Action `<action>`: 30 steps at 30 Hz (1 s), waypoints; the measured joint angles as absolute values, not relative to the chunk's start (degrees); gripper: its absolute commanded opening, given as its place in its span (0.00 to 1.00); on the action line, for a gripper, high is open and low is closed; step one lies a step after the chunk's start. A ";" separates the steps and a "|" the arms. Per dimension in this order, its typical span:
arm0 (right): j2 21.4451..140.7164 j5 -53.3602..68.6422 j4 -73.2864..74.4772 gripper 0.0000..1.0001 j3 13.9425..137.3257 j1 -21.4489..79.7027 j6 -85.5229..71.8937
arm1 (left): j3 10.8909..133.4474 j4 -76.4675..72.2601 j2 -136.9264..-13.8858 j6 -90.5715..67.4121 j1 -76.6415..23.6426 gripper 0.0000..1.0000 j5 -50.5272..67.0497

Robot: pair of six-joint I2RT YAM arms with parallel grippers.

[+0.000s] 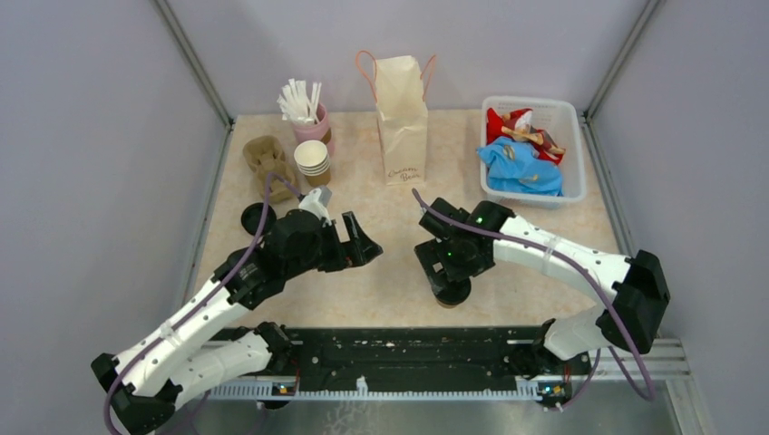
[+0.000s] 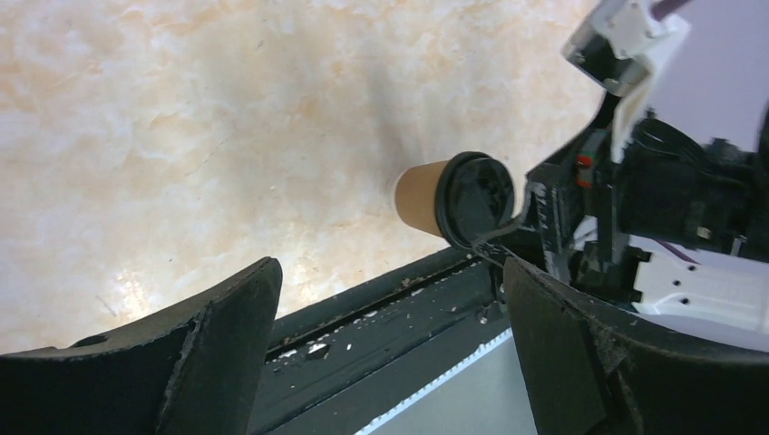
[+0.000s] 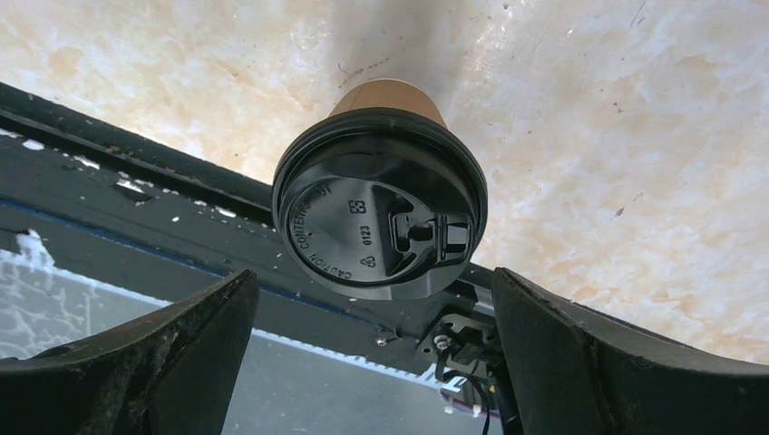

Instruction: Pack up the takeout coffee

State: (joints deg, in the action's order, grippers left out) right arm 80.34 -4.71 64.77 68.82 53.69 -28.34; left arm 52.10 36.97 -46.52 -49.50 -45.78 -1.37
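**Right arm.** The right gripper (image 1: 451, 275) is positioned directly above a small brown paper cup with a round black plastic lid (image 3: 381, 213). The right wrist view shows the jaws set wide. One finger (image 3: 163, 362) is on each side of the lid, and neither touches it. Nothing is held.

**Cup location.** This lidded cup stands upright on the beige marbled tabletop (image 1: 399, 272), just beside the black mounting rail (image 1: 408, 349) at the near edge. The lid is seated on the cup and its sip tab is visible.

**Left arm.** The left gripper (image 2: 392, 272) is above bare tabletop, left of the right gripper and well apart from the cup. Its jaws are wide with nothing between them.

**Second item.** A second round black lid (image 1: 257, 217) sits on the table to the left of the left arm. The overhead view does not show the cup beneath it.

**Far side of table.**
- A tall cream paper bag with pink handles (image 1: 402, 118) stands upright at the centre.
- To its left are a pink cup of white straws (image 1: 313, 122), a stack of lidless white-rimmed brown cups (image 1: 313, 161) and a brown moulded cardboard carrier (image 1: 266, 159).
- To the right of the bag is a white plastic basket (image 1: 576, 149) holding red and blue items.

Both lids are outside the bag.
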 measured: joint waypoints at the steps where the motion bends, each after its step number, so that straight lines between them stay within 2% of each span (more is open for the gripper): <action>1: 80.62 -5.13 64.88 0.98 68.82 54.19 -28.62 | 52.07 37.60 -46.59 -49.65 -45.78 0.98 -1.74; 21: 85.69 -7.53 64.64 0.86 69.43 55.83 -29.67 | 51.42 40.27 -47.66 -50.83 -45.78 0.98 -2.66; 24: 86.19 -7.70 64.34 0.78 69.38 55.86 -29.71 | 51.42 40.29 -48.01 -50.83 -45.78 0.98 -2.66; 30: 86.24 -10.04 64.16 0.75 69.25 55.57 -31.03 | 51.42 40.29 -48.42 -50.81 -45.78 0.98 -2.66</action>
State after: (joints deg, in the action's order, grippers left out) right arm 86.24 -10.04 64.16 69.25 55.57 -31.03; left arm 51.42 40.29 -48.42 -50.81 -45.78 -2.66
